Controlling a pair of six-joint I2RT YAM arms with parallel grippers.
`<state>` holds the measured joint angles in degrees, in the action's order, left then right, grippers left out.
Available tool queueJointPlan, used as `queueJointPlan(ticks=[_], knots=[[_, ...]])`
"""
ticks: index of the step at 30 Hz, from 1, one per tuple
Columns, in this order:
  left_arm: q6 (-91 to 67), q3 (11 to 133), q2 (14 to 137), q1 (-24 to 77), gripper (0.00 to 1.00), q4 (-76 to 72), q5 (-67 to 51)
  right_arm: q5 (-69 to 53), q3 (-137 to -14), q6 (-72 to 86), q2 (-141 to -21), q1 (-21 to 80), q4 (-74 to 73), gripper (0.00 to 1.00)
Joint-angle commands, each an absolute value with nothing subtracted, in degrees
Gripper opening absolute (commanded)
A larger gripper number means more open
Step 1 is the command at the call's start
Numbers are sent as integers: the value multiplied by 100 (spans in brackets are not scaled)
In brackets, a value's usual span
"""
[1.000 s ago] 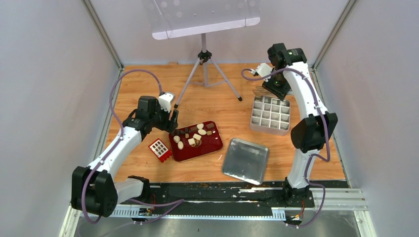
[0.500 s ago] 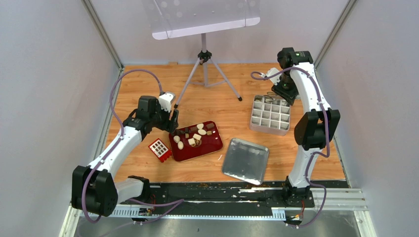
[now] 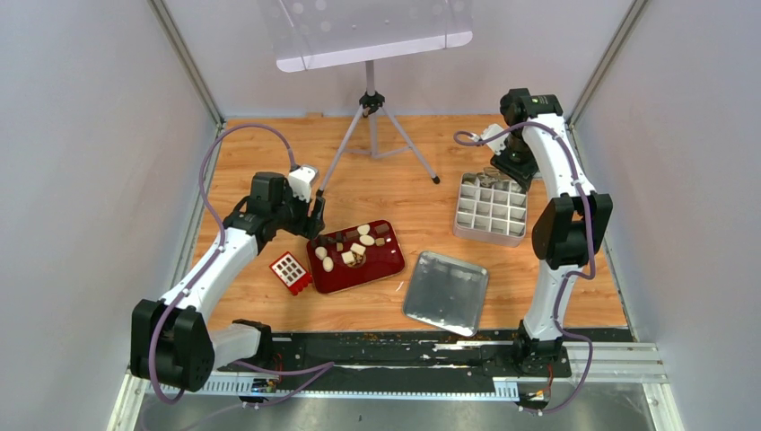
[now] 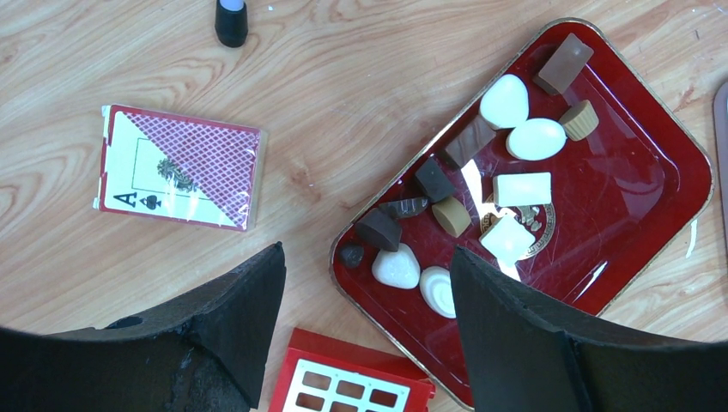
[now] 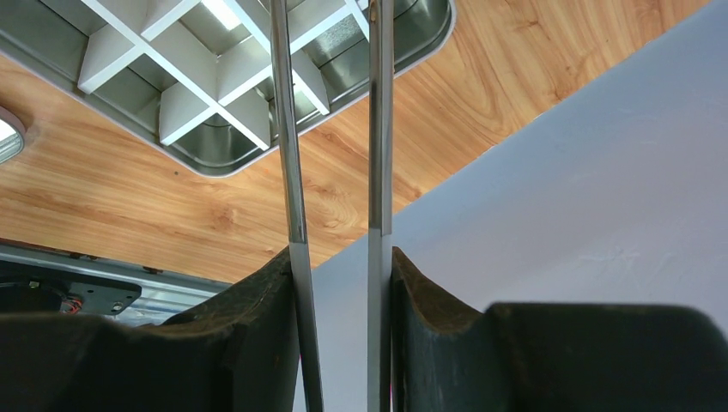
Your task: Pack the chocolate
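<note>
Left fingers (image 4: 232, 335): spread wide, nothing between them and touching nothing. They hang above the worktop (image 4: 360, 112) just off the left edge of the red tray (image 4: 652, 172); in the left wrist view the tray's far-left corner sits in the gap.

Chocolate (image 4: 536, 138): all on the red tray, loose. Cream-white ovals and blocks are mixed with dark brown and tan pieces, mostly toward the tray's left half. None is gripped.

Right fingers (image 5: 257, 343): narrow, clamped on a pair of metal tongs (image 5: 290, 172), one blade against each finger. The blades run out with a slim gap between them. The tips leave the top of the right wrist view, so I can't tell if they carry anything.

Tongs reach over the divided tin (image 3: 488, 236), which sits right of the red tray and further back, well apart from it. The cells that show look bare metal.

Other items relative to the red tray:
- small red box with white grid (image 4: 356, 388): just beside its left-near edge
- card pack (image 4: 182, 167): left of it, apart, flat on the worktop
- flat metal lid (image 3: 446, 292): right of it and nearer, close by
- tripod (image 3: 371, 126): behind it, one foot (image 4: 231, 19) visible in the left wrist view
</note>
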<state>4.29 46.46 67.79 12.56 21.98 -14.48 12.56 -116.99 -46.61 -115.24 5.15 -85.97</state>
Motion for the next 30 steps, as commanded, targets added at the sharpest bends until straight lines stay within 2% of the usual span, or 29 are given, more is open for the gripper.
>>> queueJointPlan(ticks=[1,16,22,30], knots=[[333,4847,6792,1215,78,2050,-1528,1416,-11736,-4538,-11506,483,-8416,33],[260,4799,6827,1213,78,1964,-1581,1359,-11887,-4376,-11353,483,-8656,40],[294,4817,6843,1215,78,1976,-1553,1211,-12243,-4285,-11327,695,-8874,35],[455,4822,6816,1213,78,2091,-1455,968,-12357,-4170,-11237,1725,-9061,32]])
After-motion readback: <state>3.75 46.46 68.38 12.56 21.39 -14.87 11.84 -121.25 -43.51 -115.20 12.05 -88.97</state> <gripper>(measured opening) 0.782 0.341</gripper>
